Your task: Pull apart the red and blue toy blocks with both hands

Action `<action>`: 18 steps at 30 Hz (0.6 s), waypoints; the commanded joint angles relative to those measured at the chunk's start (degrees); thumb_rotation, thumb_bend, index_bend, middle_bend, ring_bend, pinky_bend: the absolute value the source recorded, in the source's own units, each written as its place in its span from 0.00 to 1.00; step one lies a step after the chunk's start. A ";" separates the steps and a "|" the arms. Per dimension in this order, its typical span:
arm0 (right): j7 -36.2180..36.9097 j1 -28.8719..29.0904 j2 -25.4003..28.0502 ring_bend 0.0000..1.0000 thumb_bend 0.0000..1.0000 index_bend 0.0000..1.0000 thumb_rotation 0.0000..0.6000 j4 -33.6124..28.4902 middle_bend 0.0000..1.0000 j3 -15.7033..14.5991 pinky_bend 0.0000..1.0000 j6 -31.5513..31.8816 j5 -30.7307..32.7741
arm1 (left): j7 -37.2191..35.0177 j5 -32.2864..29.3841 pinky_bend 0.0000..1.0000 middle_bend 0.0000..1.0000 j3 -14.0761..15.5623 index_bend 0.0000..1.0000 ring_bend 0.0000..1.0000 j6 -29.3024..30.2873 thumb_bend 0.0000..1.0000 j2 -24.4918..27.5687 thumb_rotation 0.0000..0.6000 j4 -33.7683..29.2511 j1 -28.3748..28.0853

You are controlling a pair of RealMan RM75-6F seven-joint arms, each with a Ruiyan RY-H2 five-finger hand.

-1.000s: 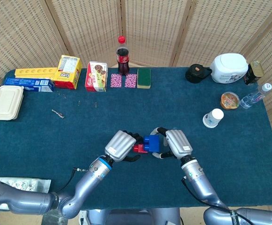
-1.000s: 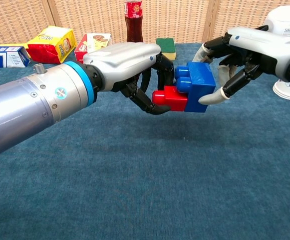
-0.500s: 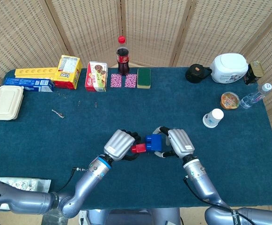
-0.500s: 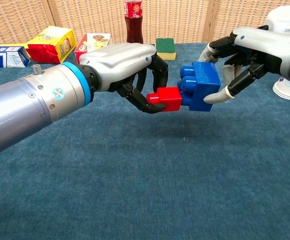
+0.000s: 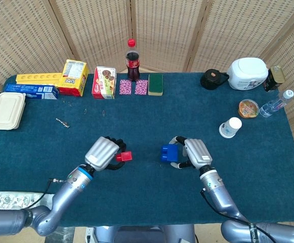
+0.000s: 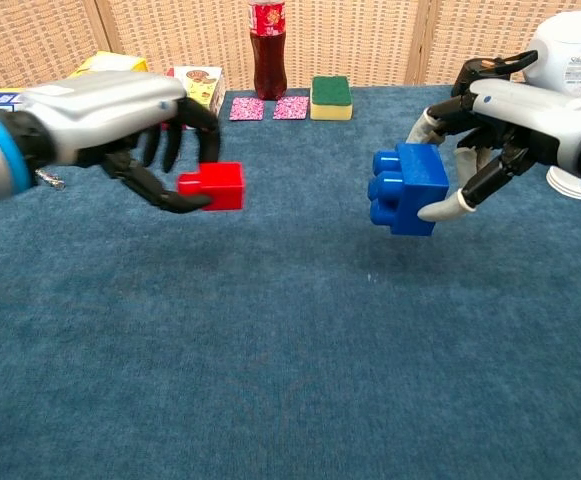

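Red block (image 6: 218,186) pinched in left hand (image 6: 120,115), well apart from blue block (image 6: 408,188) (gripped by right hand (image 6: 505,110)): separation looks finished.

A woven wicker screen (image 5: 152,30) stands behind the table (image 5: 152,121); dark blue cloth covers it.
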 commanded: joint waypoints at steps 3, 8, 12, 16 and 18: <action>-0.08 -0.10 -1.43 0.64 0.21 0.50 1.00 2.22 0.55 -0.88 0.51 -0.48 0.22 | -6.91 5.02 0.54 0.48 3.15 0.56 0.56 1.29 0.35 2.91 0.77 4.41 3.60; -0.68 0.04 -2.58 0.63 0.21 0.50 1.00 4.02 0.54 -1.42 0.50 -0.74 -0.10 | -9.26 5.50 0.54 0.48 3.24 0.56 0.56 0.02 0.34 0.95 0.76 8.27 4.04; -1.22 0.22 -3.39 0.60 0.21 0.50 1.00 5.17 0.53 -1.58 0.48 -1.03 -0.06 | -8.81 5.69 0.52 0.48 3.14 0.56 0.55 -1.52 0.33 -1.39 0.76 10.23 3.70; -1.33 0.42 -3.52 0.54 0.22 0.46 1.00 5.65 0.48 -1.59 0.44 -1.88 0.42 | -7.49 4.87 0.44 0.46 2.91 0.54 0.41 -3.45 0.26 -3.06 0.75 11.13 3.13; -1.54 0.50 -3.27 0.49 0.22 0.41 1.00 5.70 0.44 -1.76 0.42 -2.30 0.45 | -6.80 4.35 0.40 0.40 2.72 0.47 0.33 -4.20 0.22 -3.51 0.75 11.16 2.88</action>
